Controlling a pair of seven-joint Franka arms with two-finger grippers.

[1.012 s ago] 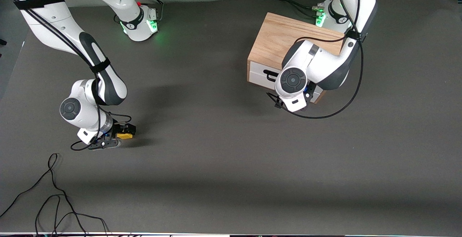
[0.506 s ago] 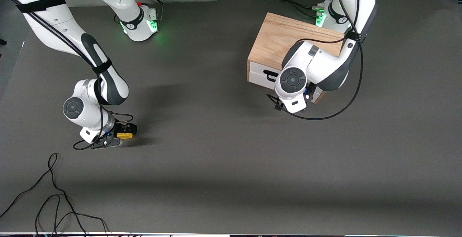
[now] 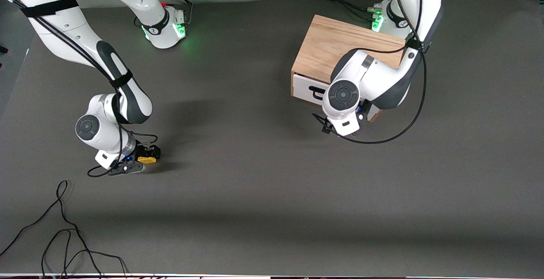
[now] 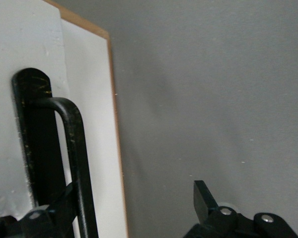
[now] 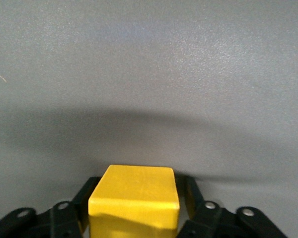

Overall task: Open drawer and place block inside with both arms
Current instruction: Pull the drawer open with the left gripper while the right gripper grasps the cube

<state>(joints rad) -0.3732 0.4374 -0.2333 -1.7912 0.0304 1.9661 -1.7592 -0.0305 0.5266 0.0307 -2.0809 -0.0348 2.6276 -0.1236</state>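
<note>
A small bright yellow cube (image 5: 134, 198) sits on the plain dark grey table mat (image 3: 263, 177), while the light wooden box cabinet (image 3: 335, 47) carries a white drawer front (image 4: 87, 99) (black bar handle (image 4: 72, 153)).

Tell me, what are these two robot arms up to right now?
The right gripper has its black fingers against the sides of a small yellow cube on the grey table. The left gripper is open around the black bar handle of the white-fronted drawer in the light wooden cabinet.
</note>
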